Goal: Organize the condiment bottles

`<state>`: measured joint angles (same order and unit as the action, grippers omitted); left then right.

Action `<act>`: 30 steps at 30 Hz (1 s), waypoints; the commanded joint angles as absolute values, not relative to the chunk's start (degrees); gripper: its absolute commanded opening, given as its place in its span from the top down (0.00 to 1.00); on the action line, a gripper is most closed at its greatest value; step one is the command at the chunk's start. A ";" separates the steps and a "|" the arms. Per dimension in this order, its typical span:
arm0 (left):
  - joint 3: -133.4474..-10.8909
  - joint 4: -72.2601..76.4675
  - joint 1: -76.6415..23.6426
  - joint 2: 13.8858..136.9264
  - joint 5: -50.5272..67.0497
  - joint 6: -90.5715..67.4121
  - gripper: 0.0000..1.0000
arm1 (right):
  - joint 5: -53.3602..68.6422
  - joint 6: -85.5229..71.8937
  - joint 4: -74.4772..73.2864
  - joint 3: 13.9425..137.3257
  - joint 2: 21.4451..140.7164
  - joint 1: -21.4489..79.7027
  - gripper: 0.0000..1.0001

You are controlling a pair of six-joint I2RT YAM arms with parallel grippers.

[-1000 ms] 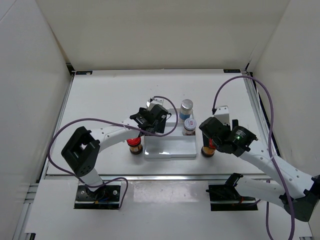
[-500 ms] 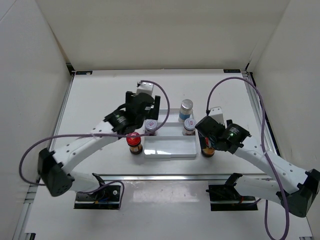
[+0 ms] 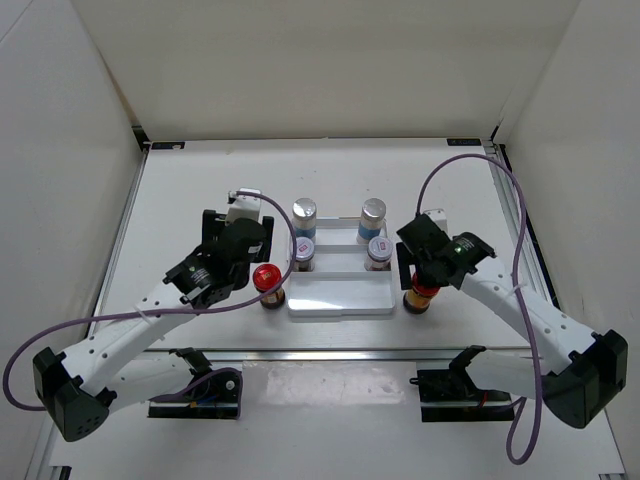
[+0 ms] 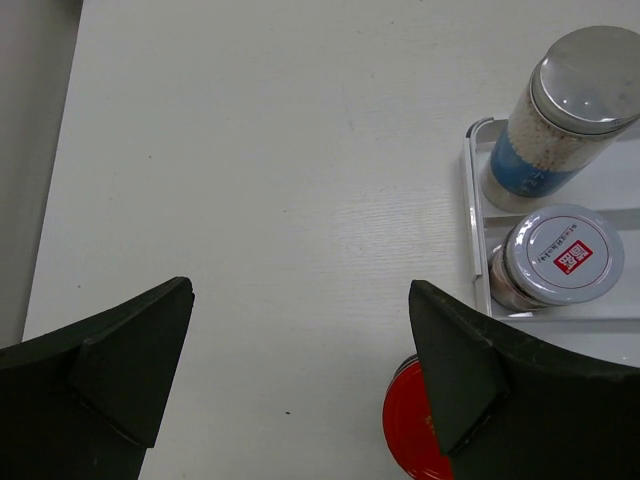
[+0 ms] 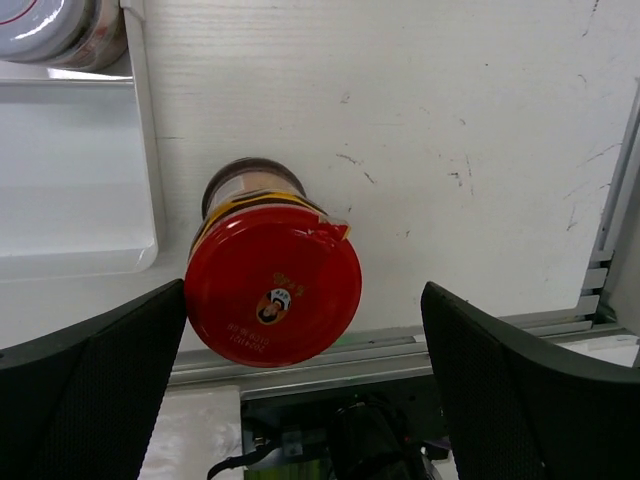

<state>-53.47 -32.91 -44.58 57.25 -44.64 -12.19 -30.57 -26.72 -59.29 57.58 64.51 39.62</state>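
From above, we see the white stepped tray (image 3: 340, 296) toward the near edge of the table (image 3: 200, 180), holding the silver-capped bottles (image 3: 305, 212) and grey-lidded jars (image 3: 303, 250). The left red-lidded jar (image 3: 266, 281) and right red-lidded jar (image 3: 421, 293) stand just outside its side edges. In our left wrist view, the left gripper (image 4: 300, 290) gapes empty. In our right wrist view, the right gripper (image 5: 303, 288) straddles its jar with fingers apart, not touching it, so we judge closing on it comes next.
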 commanded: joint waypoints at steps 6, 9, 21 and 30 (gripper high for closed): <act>-55.99 -32.26 -45.00 58.10 -48.08 -10.55 0.01 | -22.50 -22.68 -56.68 58.36 68.11 37.00 0.00; -55.99 -32.26 -45.00 58.10 -48.08 -10.55 0.01 | -22.50 -23.20 -57.83 59.41 69.25 34.90 0.00; -55.99 -31.73 -45.00 59.23 -48.60 -10.02 0.01 | -4.75 -24.87 -55.11 59.94 71.37 27.33 0.41; -55.99 -31.20 -45.00 59.24 -48.08 -10.02 0.01 | -19.83 -28.73 -63.09 71.27 66.09 32.60 0.94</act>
<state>-54.04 -32.08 -44.77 59.72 -47.42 -10.31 -12.40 -26.63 -60.86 63.72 70.30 30.11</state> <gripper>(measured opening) 0.994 0.722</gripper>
